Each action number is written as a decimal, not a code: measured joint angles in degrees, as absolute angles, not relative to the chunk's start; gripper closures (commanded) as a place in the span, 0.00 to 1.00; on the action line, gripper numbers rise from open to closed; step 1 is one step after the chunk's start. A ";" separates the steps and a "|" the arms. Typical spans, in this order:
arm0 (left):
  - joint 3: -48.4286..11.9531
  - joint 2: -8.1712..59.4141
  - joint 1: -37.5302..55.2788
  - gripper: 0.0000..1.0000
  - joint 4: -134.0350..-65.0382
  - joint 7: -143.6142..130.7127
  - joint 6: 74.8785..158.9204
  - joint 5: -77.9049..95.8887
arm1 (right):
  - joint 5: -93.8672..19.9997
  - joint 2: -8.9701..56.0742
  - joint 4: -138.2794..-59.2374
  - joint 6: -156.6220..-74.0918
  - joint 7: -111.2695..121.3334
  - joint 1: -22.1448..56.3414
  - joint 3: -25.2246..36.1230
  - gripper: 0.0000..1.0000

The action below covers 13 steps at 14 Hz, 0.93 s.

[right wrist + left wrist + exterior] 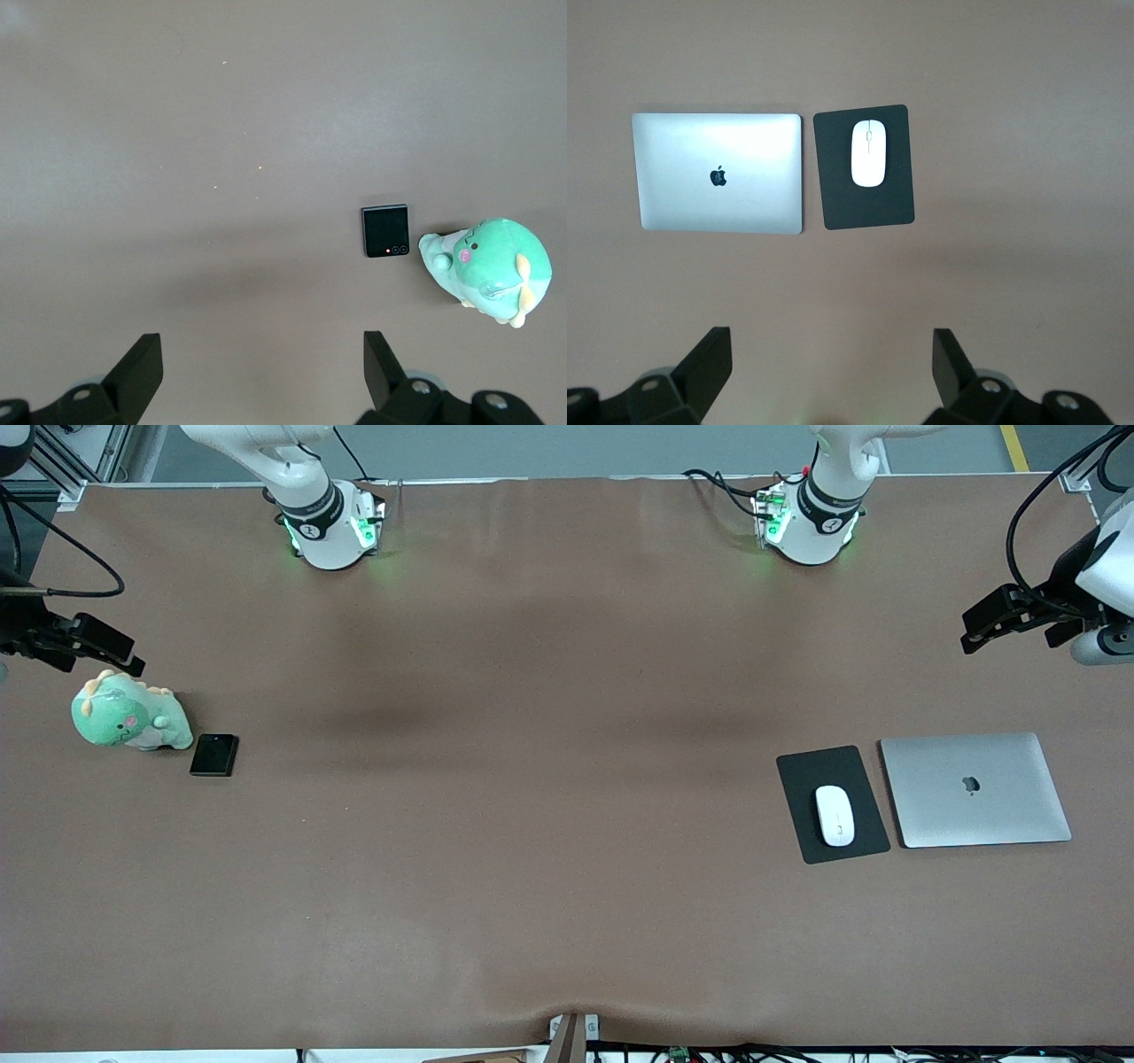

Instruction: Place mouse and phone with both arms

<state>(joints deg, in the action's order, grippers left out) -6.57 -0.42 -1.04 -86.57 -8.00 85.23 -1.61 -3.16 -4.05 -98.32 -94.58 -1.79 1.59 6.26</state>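
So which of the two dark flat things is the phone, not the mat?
The phone is the small glossy black slab beside the green plush toy, at the right arm's end. The larger matte mat carries the mouse, beside the laptop.

White mouse [834,815] sits on the dark mat [832,803] beside the closed silver laptop [974,789] at the left arm's end of the tabletop [532,779], while the black phone [214,755] lies just beside the green plush toy [129,714] at the right arm's end.
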 measured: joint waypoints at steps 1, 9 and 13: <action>-6.57 -0.42 -1.04 0.00 -86.56 -8.00 85.22 -1.61 | -3.15 -3.80 -98.33 -94.56 -1.79 1.59 6.26 0.00; -6.57 -0.42 -1.04 0.00 -86.49 -8.00 85.22 -1.61 | -3.12 -1.79 -98.36 -94.50 -1.78 1.52 6.26 0.00; -6.57 -0.42 -1.04 0.00 -86.44 -8.00 85.22 -1.61 | -3.12 -1.79 -98.36 -94.50 -1.78 1.52 6.26 0.00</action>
